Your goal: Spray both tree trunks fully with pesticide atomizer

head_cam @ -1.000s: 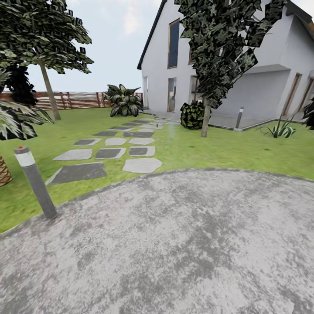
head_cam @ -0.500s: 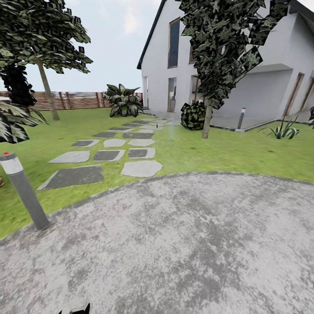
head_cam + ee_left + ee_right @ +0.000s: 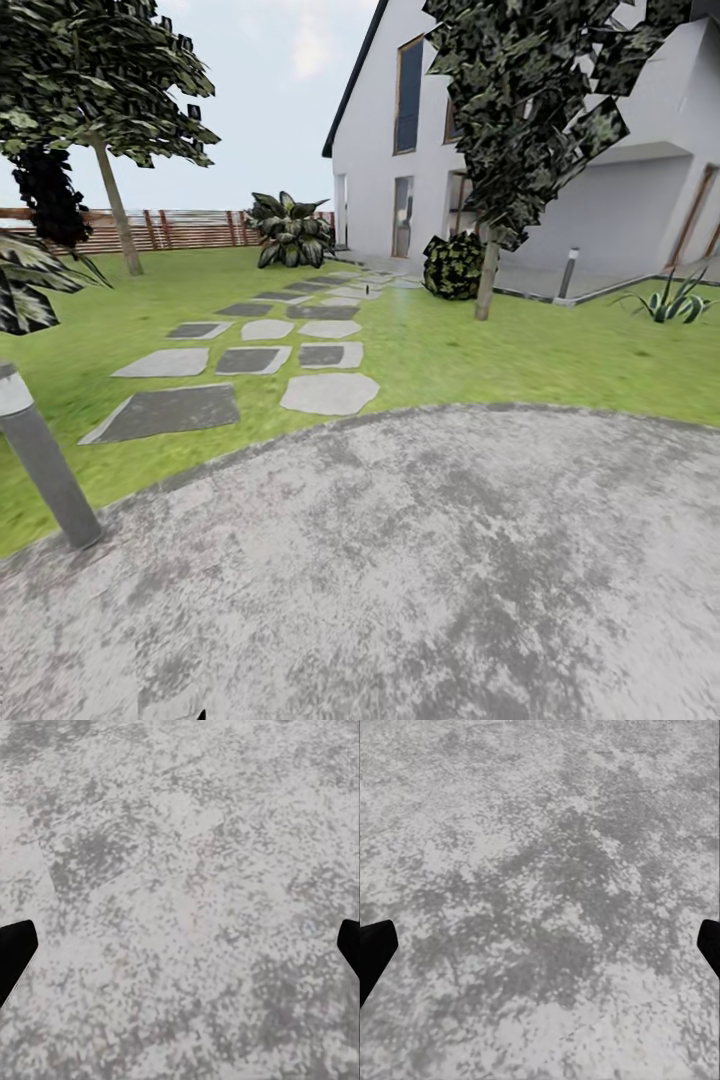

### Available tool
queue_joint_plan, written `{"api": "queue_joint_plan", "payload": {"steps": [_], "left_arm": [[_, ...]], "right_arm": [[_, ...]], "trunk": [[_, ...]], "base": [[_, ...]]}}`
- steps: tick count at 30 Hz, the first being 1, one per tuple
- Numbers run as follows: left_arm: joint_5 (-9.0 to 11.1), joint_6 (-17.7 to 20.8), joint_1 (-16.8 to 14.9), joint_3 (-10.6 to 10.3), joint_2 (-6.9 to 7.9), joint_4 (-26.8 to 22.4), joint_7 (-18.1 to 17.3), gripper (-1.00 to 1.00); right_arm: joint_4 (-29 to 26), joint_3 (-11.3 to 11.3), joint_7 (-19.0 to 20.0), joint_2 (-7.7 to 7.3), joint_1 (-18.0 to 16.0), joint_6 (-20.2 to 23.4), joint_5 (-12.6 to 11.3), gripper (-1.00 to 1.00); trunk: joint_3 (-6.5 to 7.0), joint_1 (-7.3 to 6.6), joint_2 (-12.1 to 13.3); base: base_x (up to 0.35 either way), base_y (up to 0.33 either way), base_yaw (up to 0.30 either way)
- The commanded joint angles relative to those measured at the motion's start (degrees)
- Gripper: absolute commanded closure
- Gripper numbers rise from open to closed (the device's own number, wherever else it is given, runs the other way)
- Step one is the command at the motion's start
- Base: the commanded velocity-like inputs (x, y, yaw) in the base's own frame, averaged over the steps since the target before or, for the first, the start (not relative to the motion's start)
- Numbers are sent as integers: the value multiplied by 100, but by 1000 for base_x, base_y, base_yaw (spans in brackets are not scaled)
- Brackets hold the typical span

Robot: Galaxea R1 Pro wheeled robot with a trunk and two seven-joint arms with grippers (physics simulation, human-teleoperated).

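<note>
Paving (image 3: 420,580): one mottled grey apron, lower frame. Lawn (image 3: 520,350): mid-frame. Stepping stones (image 3: 330,393): about a dozen, centre left. Trees: two, one upper left (image 3: 118,210), one upper right (image 3: 487,280). Bollards: two, lower left (image 3: 40,460) and right of centre (image 3: 567,275). Fence (image 3: 190,228): one. House (image 3: 600,200): one. Atomizer: unlocated. Left gripper (image 3: 180,949), right gripper (image 3: 540,949): fingers spread wide, empty, over paving.

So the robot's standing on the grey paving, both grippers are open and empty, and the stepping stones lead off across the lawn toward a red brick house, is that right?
Not quite: in the head view the house is white, not red brick. The rest holds: the left gripper and right gripper are open and empty over the grey paving, and the stepping stones cross the lawn toward it.
</note>
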Motion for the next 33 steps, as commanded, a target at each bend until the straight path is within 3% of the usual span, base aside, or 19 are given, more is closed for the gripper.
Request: {"api": "queue_joint_plan", "payload": {"steps": [1,8,24,33], "left_arm": [[-1,1,0,0,0,0,0,-100],[-4,2,0,-1,6,-3,2,-100],[-37,-1,0,-10,-8,0,25,-100],[-54,-1,0,-19,-26,0,32,-100]], "right_arm": [[2,2,0,0,0,0,0,-100],[8,2,-1,0,0,0,0,-100],[11,0,-20,17,0,0,1,-100],[17,13,-591,24,0,0,2,-100]], "trunk": [[-4,0,0],[-24,0,0],[-27,0,0],[-27,0,0]], "base": [[335,0,216],[335,0,177],[335,0,10],[335,0,0]]}}
